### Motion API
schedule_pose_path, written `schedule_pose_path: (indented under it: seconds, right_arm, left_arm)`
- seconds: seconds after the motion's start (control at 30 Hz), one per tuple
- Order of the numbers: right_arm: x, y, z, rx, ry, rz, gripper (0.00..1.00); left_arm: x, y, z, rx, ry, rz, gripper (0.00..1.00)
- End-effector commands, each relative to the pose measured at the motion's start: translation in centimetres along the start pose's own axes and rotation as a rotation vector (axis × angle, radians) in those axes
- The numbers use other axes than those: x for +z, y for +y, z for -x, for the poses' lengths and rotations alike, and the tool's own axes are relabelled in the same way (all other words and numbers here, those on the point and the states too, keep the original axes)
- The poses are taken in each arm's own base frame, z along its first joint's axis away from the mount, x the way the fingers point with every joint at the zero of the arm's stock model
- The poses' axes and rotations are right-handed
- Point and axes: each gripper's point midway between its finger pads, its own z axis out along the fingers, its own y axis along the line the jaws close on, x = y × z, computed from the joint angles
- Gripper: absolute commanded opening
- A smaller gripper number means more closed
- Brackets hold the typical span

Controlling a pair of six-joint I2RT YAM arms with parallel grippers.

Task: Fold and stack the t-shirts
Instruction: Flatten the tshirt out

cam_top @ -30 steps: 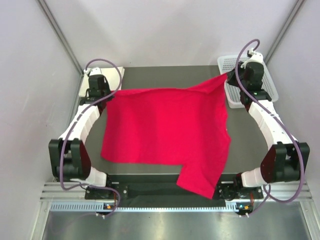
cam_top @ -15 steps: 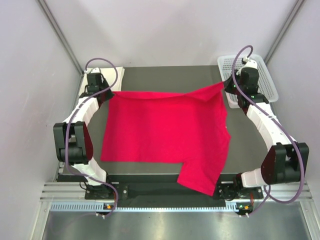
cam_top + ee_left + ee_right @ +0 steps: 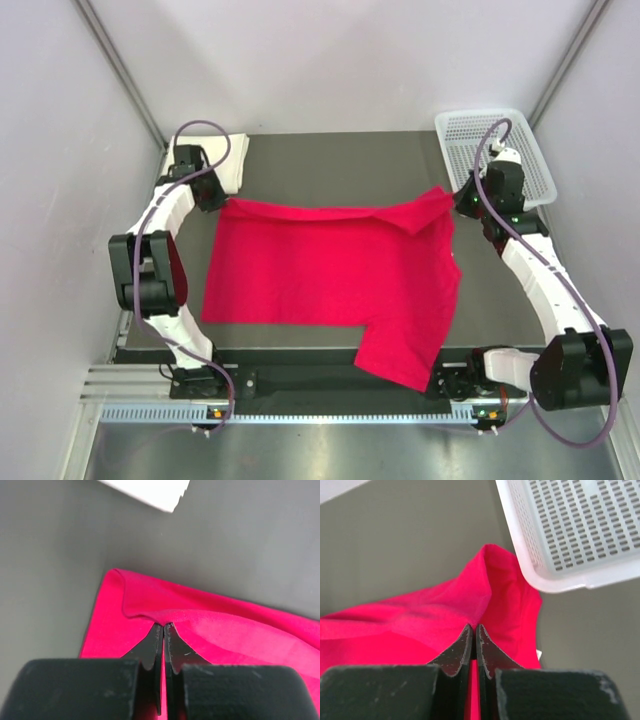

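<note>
While the left jaws and right jaws are clamping its far corners, the red t-shirt (image 3: pixel 330 270) is lying spread on the desk (image 3: pixel 340 160); a first fold seems to be under way, bringing the far edge over toward the near side.

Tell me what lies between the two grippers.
The red t-shirt: its far edge runs from the left gripper to the right gripper, both pinching it. The top external view shows it.
</note>
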Motion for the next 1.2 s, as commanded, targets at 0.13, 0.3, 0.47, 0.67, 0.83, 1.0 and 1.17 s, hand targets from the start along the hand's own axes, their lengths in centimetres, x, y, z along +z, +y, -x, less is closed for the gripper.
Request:
schedule_pose_path:
  seconds: [0.13,0.3,0.47,0.67,0.83,1.0,1.17]
  right_arm:
    - [-1.6,-0.1,-1.2,0.034,0.001,0.005,0.00]
    - [-1.9,-0.1,-2.4,0.061,0.031,0.015,0.00]
    - [-0.8,1.0,-1.1,0.079,0.004,0.049,0.00]
    - [2.1,3.6,2.6,0.120,-0.083,0.128,0.00]
    - [4.4,5.1,6.1,0.121,-0.131,0.143,0.00]
    - [5.9,5.3,6.6,0.127,-0.115,0.129,0.00]
    - [3.9,6.2,9.4,0.106,-0.180,0.152,0.00]
  left_arm:
    - [0.4,1.5,-2.4,-0.014,0.130,0.052,0.00]
    - [0.2,1.9,-2.2,-0.048,0.126,0.035,0.00]
    - [-0.3,0.4,0.8,-0.057,0.037,-0.057,0.00]
    - [-0.3,-1.4,6.6,-0.095,-0.157,-0.167,0.00]
    - [1.7,-3.3,10.6,-0.131,-0.228,-0.301,0.00]
    - [3.4,-3.7,12.0,-0.154,-0.228,-0.333,0.00]
    - [0.2,-5.0,13.1,-0.151,-0.263,-0.379,0.00]
